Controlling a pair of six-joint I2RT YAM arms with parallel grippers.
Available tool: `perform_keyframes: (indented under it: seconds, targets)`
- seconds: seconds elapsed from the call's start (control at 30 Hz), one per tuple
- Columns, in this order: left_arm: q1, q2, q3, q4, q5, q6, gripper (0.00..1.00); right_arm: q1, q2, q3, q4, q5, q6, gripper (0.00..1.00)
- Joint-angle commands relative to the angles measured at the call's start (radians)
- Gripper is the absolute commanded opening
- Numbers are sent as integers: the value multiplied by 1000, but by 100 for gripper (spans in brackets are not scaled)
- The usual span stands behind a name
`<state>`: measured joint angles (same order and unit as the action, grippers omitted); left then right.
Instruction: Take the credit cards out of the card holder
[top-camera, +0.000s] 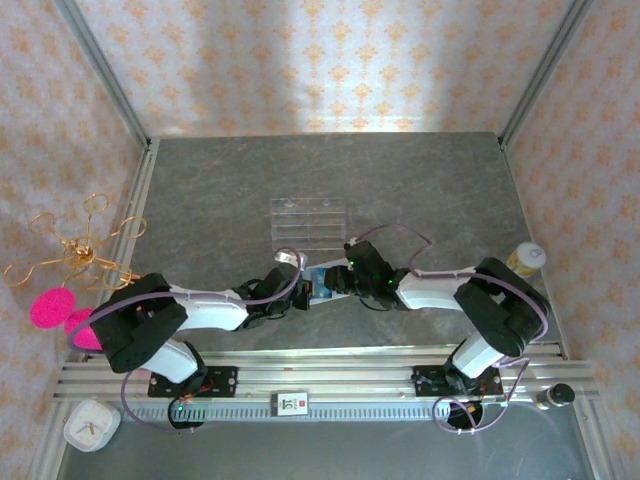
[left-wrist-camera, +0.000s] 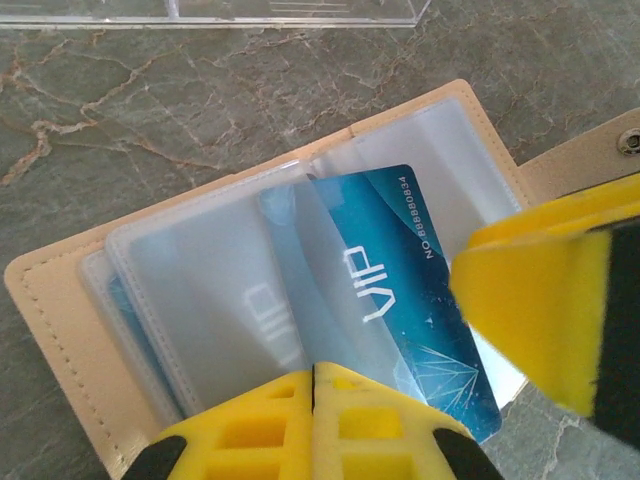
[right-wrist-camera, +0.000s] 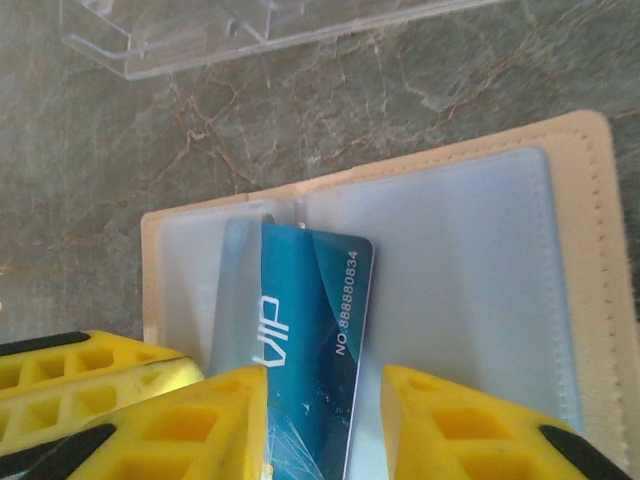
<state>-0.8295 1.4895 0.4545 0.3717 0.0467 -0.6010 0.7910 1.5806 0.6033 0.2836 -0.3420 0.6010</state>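
Observation:
The beige card holder (left-wrist-camera: 60, 310) lies open on the grey table, between the two arms (top-camera: 322, 283). A blue credit card (left-wrist-camera: 400, 270) marked VIP sticks halfway out of a clear sleeve. A second card (left-wrist-camera: 265, 310) shows faintly inside the neighbouring sleeve. My left gripper (left-wrist-camera: 313, 375) is shut, its fingertips over that clear sleeve. My right gripper (right-wrist-camera: 325, 400) is open, its yellow fingers on either side of the blue card (right-wrist-camera: 310, 320), with a gap on the card's right. One right finger (left-wrist-camera: 540, 300) shows in the left wrist view.
A clear plastic compartment tray (top-camera: 308, 222) lies just beyond the card holder. A gold wire stand (top-camera: 85, 245) and pink pieces (top-camera: 52, 307) sit at the left edge. A white-capped yellow bottle (top-camera: 525, 258) stands at the right, and walls close in three sides.

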Motion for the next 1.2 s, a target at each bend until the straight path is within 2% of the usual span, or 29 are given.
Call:
perform_keyframes:
  seconds: [0.0,0.17,0.27,0.33,0.4,0.73,0.87,1.03,1.17]
  targets:
    - [-3,35,1,1,-23,9,0,-3,25,-4,53,-46,-11,34]
    - [0,68,5,-7,-33,9,0,-3,55,-9,78,-72,7,29]
    - [0,80,4,-10,-29,35,0,-3,45,-25,83,-44,18,19]
    - [4,73,-3,-7,-21,37,0,-7,26,-40,66,6,30,8]
    - [12,62,-12,-8,-12,42,0,-21,-4,-65,57,44,42,4]
    - [39,37,0,-21,14,75,0,-54,-190,-147,-15,159,20,0]
    - [39,-86,11,-12,56,78,0,-55,-331,-166,16,139,-74,0]
    - [73,-332,-32,93,165,65,22,-64,-515,-166,110,63,-162,0]
    - [113,-450,-51,171,220,20,27,-71,-583,-154,237,21,-130,0]
